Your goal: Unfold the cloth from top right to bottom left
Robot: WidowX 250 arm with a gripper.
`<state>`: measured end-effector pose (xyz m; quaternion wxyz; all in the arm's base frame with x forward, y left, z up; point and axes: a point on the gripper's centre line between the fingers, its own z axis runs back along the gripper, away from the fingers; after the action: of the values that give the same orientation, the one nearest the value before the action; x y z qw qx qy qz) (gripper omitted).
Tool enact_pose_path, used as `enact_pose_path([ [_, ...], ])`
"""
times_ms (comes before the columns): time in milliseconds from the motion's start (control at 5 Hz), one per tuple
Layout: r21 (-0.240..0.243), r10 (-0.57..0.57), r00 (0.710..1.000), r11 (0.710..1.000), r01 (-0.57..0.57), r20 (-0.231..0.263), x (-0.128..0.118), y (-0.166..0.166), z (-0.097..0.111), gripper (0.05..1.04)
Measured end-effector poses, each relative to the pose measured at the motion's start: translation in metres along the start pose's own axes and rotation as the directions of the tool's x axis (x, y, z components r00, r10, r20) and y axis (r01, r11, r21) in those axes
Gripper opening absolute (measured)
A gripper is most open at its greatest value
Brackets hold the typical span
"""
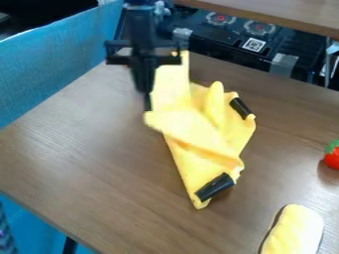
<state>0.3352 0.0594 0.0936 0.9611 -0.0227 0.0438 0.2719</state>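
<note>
I have the claw (147, 103) at the cloth's edge; it's closed. The cloth lies crumpled on the table (86, 163), well apart from a strawberry (333, 158).

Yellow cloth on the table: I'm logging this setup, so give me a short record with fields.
cloth: yellow, rumpled, partly folded over itself
black pieces: two on the cloth, upper right and bottom end
gripper: at the cloth's upper left edge
right edge: red toy strawberry, green top
lower right: pale yellow object
surface: brown wooden table
</note>
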Motion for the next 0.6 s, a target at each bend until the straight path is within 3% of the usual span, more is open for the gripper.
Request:
enact_pose_path([
  [200,0.076,-0.002,0.998,0.997,0.007,-0.063,-0.015,0.037,-0.021,0.050],
  [600,0.091,0.081,0.993,0.993,-0.073,-0.082,-0.027,0.099,-0.013,0.050],
])
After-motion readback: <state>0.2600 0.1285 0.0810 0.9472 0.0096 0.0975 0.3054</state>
